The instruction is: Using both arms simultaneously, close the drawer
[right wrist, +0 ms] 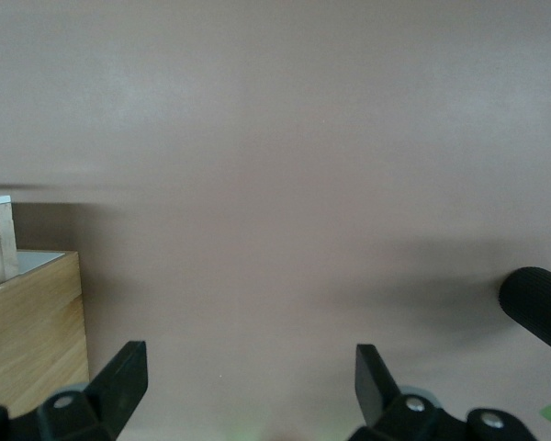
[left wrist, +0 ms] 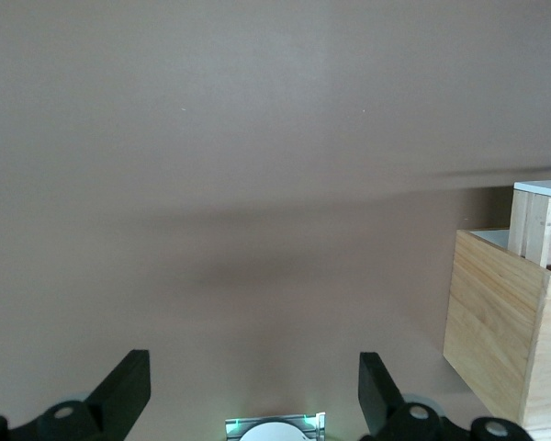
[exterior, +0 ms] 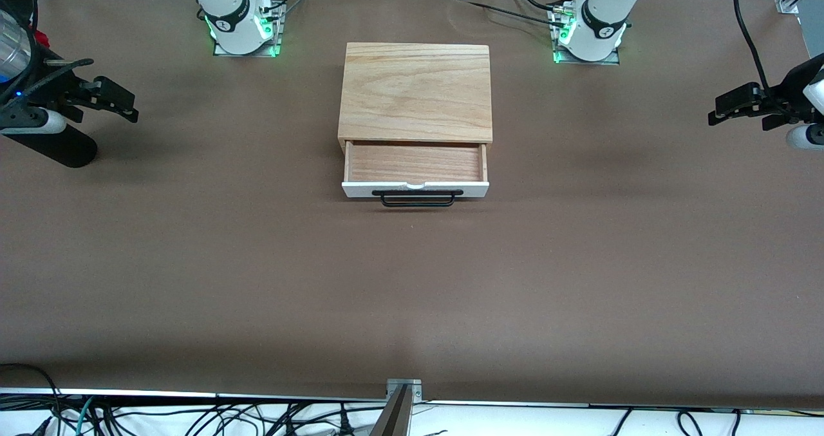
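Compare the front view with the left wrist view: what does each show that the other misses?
Only the front view shows the drawer's bare inside, its handle and the right gripper over the table's right-arm end. Only the left wrist view shows the left gripper's fingers spread wide. Both show the box with the drawer pulled out, and the left gripper away from it.

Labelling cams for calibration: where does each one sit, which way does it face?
Front view: high, across the table, facing both arm bases; shows the open drawer, its box, the left end effector and the right end effector, both held over bare table.
Left wrist view: on the left wrist, looking down at the table; shows the left end effector's open fingers.
Right wrist view: same on the right arm; shows the open fingers.
Shared: both wrist views catch the box from one of its ends.
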